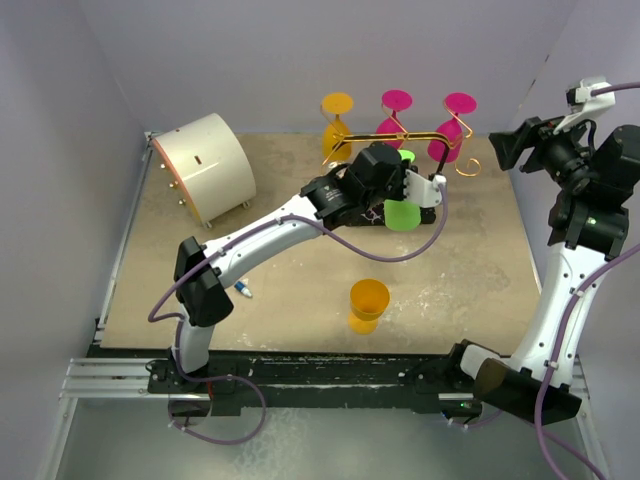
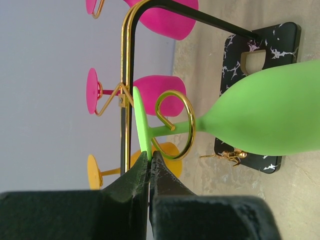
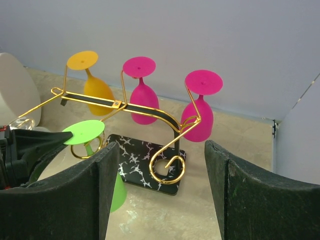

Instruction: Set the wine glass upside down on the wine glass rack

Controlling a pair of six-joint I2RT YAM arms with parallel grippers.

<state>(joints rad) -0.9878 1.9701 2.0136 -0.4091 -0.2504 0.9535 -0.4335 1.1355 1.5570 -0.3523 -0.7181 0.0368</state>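
My left gripper (image 2: 149,156) is shut on the foot rim of a green wine glass (image 2: 270,117), held upside down. Its stem sits inside a gold spiral hook (image 2: 174,125) of the wine glass rack (image 3: 150,112), above the rack's black marbled base (image 3: 145,162). The green glass also shows in the top view (image 1: 403,212) and in the right wrist view (image 3: 84,132). An orange glass (image 3: 95,85) and two pink glasses (image 3: 141,95) (image 3: 200,110) hang upside down on the rack. My right gripper (image 3: 162,190) is open and empty, raised to the right of the rack.
An orange wine glass (image 1: 367,305) stands upright on the table near the front middle. A white cylinder (image 1: 205,165) lies at the back left. A small blue and white object (image 1: 243,290) lies by the left arm.
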